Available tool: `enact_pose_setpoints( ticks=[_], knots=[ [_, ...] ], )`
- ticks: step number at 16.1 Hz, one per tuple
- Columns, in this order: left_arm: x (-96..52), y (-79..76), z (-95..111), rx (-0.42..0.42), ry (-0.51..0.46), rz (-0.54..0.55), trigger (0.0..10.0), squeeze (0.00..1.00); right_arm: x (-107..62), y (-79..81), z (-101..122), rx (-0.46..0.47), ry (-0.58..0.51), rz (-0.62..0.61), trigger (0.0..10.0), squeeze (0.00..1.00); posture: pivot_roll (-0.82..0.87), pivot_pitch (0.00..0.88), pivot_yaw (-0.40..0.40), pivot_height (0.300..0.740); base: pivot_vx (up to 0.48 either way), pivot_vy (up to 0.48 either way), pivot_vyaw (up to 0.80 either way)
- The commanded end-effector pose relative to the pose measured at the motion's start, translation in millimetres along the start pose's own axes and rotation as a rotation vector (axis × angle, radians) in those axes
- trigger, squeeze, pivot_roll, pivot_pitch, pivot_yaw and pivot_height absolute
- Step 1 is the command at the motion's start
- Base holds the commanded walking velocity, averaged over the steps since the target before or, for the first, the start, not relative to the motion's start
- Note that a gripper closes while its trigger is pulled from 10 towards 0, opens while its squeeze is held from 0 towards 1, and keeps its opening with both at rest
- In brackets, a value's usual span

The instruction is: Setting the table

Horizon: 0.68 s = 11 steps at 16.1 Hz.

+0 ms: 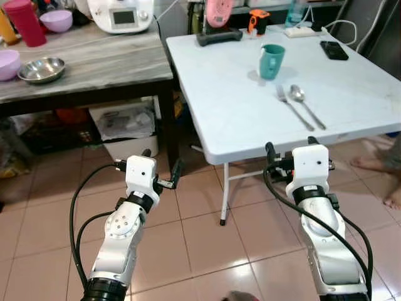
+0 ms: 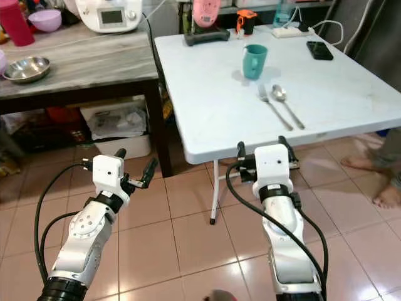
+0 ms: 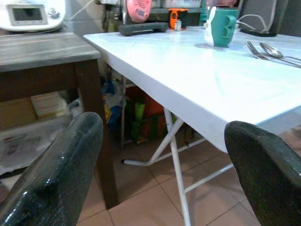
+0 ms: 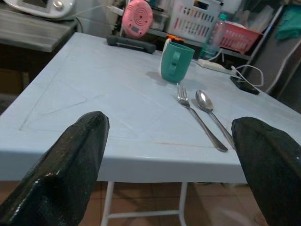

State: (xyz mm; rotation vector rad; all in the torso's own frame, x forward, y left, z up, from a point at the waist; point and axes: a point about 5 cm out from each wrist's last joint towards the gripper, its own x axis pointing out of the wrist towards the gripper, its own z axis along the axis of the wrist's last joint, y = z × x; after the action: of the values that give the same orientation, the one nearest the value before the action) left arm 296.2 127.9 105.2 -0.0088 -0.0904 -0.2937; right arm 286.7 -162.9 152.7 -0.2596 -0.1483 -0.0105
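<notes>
Both grippers are empty, their 2 black fingers spread wide: the right gripper (image 1: pixel 289 164) hangs just short of the near edge of the white table (image 1: pixel 225 94), and the left gripper (image 1: pixel 164 177) hovers over the floor at about 9 o'clock from it. On the table, a fork (image 1: pixel 293 106) and spoon (image 1: pixel 306 105) lie side by side at 12 o'clock from the right gripper, with a teal mug (image 1: pixel 272 61) beyond them. A steel bowl (image 1: pixel 41 69) sits on the wooden side table (image 1: pixel 106 59) at 10 o'clock. The setting looks partly done; probably the next move is fetching that bowl, which calls for turning left, though this is uncertain.
</notes>
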Motion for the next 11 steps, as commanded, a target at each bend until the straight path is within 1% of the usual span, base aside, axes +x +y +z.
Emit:
enact_pose_setpoints(
  ticks=[1,7,11],
  knots=[
    [0.1,-1.0,1.8,-0.013,-0.01,-0.002,10.0,0.0,-0.2,-3.1,2.7,-0.003,-0.013,-0.006,10.0,0.0,-0.26,0.116,0.04,0.74,0.0,0.0,0.0],
    [1.2,3.4,3.1,-0.023,-0.01,0.018,10.0,0.0,-0.8,-0.4,3.4,-0.006,-0.024,0.003,10.0,0.0,-0.25,0.115,0.046,0.74,0.0,0.0,0.0],
    [1.7,2.0,3.0,-0.021,-0.004,0.011,10.0,0.0,-0.6,0.4,2.5,-0.001,-0.022,-0.001,10.0,0.0,-0.25,0.113,0.051,0.74,0.0,0.0,0.8]
  ],
)
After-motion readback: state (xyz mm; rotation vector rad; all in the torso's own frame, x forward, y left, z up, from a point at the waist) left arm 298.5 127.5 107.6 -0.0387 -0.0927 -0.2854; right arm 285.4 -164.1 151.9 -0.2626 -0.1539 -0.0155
